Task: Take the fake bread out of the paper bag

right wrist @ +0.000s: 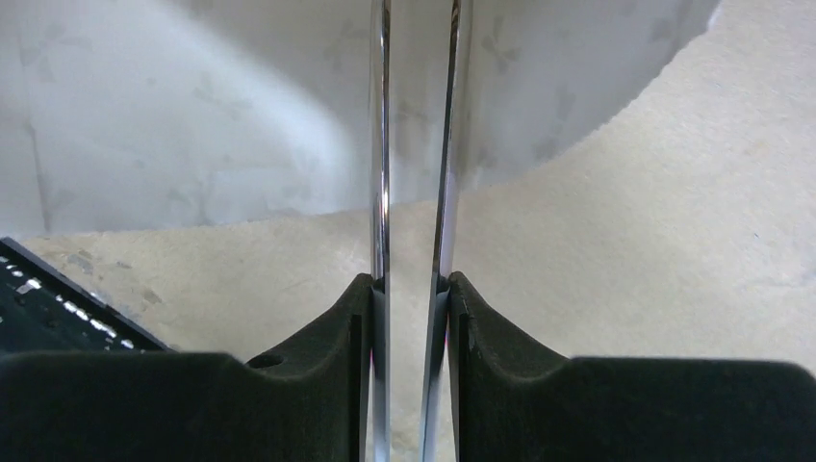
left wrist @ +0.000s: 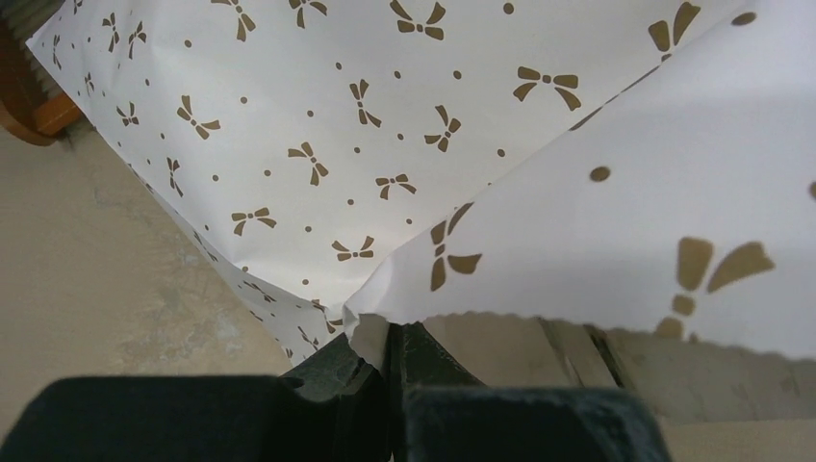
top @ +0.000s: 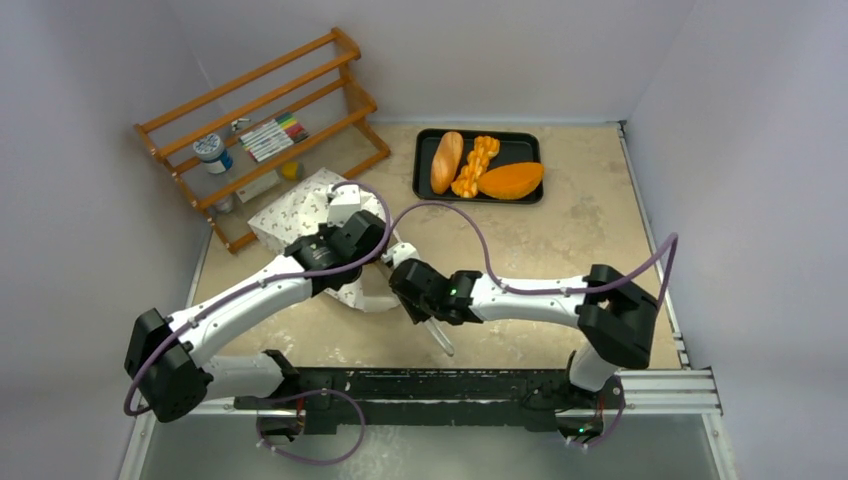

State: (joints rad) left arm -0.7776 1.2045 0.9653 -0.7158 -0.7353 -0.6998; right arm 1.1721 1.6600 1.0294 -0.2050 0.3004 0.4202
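Note:
The paper bag (top: pixel 296 208), white with small brown bow marks, lies at the table's left; its inside is hidden. My left gripper (top: pixel 352 222) is shut on the bag's serrated rim (left wrist: pixel 452 313), lifting a flap, and the jaws (left wrist: pixel 396 335) pinch the paper. My right gripper (top: pixel 404 276) is shut on metal tongs (right wrist: pixel 382 144), whose two arms stand slightly apart and point at the bag (right wrist: pixel 221 125); their tips run out of frame. The tongs' rear end (top: pixel 438 336) sticks out behind the gripper. Three fake bread pieces (top: pixel 447 160) lie on the black tray (top: pixel 525 146).
A wooden rack (top: pixel 262 130) with markers and a jar stands at the back left, just behind the bag. The black tray sits at the back centre. Purple cables loop over both arms. White walls close in the table.

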